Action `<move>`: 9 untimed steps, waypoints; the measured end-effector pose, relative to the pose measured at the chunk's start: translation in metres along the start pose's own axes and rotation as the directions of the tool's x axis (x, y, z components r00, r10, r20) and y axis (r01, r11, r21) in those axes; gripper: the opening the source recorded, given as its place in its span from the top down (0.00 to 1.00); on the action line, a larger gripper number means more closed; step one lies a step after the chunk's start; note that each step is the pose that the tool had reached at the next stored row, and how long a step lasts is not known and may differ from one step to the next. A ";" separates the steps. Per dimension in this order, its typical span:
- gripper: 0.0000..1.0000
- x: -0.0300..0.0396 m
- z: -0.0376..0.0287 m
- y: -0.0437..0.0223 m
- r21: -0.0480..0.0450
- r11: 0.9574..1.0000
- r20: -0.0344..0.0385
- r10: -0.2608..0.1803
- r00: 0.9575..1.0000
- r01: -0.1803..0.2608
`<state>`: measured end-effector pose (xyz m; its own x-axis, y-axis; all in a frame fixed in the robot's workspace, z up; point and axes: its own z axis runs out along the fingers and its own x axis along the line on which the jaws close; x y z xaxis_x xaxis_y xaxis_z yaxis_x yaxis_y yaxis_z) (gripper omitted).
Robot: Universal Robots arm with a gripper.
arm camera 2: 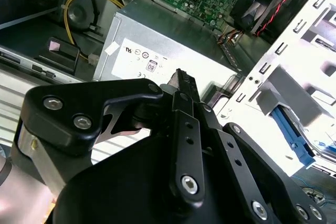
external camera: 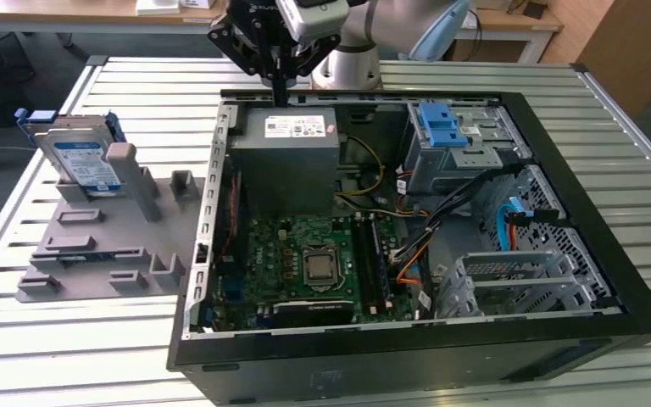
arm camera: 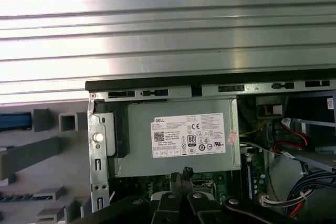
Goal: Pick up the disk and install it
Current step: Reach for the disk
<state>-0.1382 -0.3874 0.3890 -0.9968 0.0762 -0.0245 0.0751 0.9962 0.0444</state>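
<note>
Hanging above the rear wall of the open computer case (external camera: 416, 360), the gripper (external camera: 279, 91) has its jaws pressed together on nothing. In both wrist views it points down at the grey power-supply box (arm camera: 176, 137) with its white sticker. The disk (external camera: 82, 161) is well apart from it, standing on edge in a grey fixture (external camera: 99, 246) outside the case, at the exterior view's left, with its blue carrier frame showing along the top and sides. The trouble I would expect starts there. Jaws this close together cannot straddle the drive, and a grip that lands off-centre on an upright, smooth-faced thing could tilt it in its slot or let it slip. Inside the case, loose black, orange and blue cables (external camera: 495, 212) lie near the drive bay with the blue latch (external camera: 444, 127), so a carried drive could snag them or knock the case wall on the way over. Everything rests on a counter (external camera: 77, 365) of ribbed, shiny metal slats, on which a dropped drive would probably slide. Beyond it stand pale wooden desks and a wooden panel at the exterior view's right.
</note>
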 end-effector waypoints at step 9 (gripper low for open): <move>0.89 0.0015 0.0006 0.0012 0.000 1.000 0.000 0.000 1.000 0.000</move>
<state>-0.1396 -0.3861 0.3885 -0.9968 0.0763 -0.0244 0.0751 0.9962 0.0444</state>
